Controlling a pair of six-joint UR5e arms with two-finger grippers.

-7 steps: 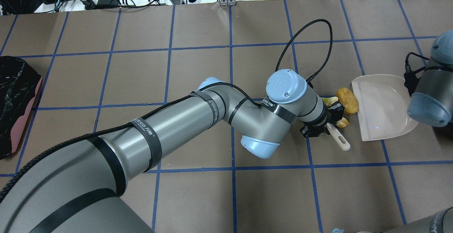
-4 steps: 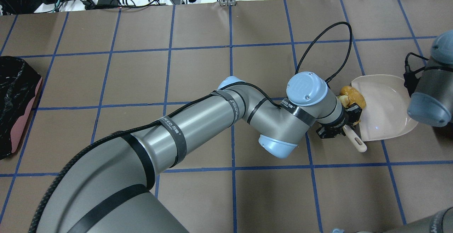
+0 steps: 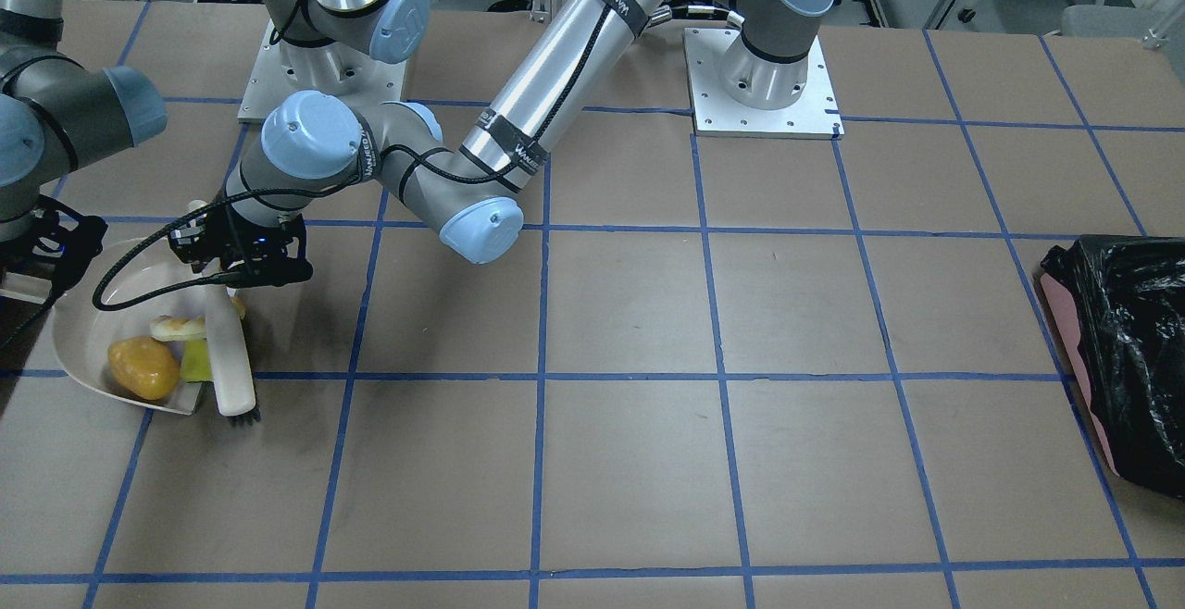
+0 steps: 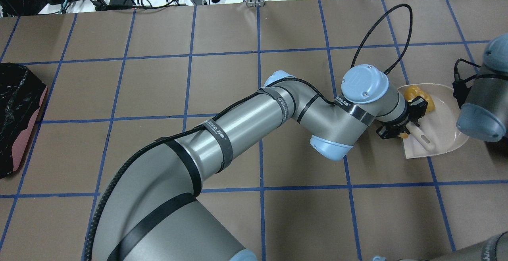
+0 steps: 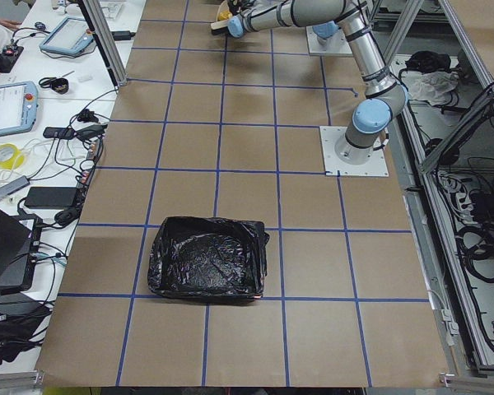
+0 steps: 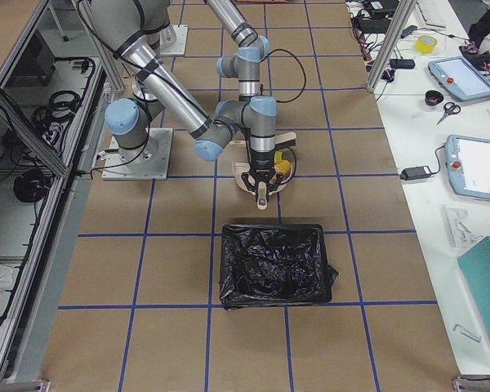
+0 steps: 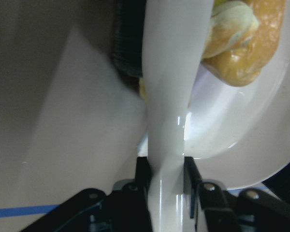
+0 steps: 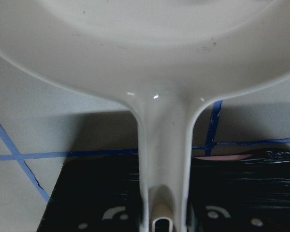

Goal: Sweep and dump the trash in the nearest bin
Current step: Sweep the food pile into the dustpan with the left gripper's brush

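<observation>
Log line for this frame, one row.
phase: sweep | left gripper: shut on brush | right gripper: shut on dustpan | bun, ring pastry, yellow-green block: in dustpan | dump: not yet

I see a white dustpan, an orange-brown bun, a yellow-green block, a cream brush with black bristles, a brown table gridded with blue tape, and a black-lined pink bin.
</observation>
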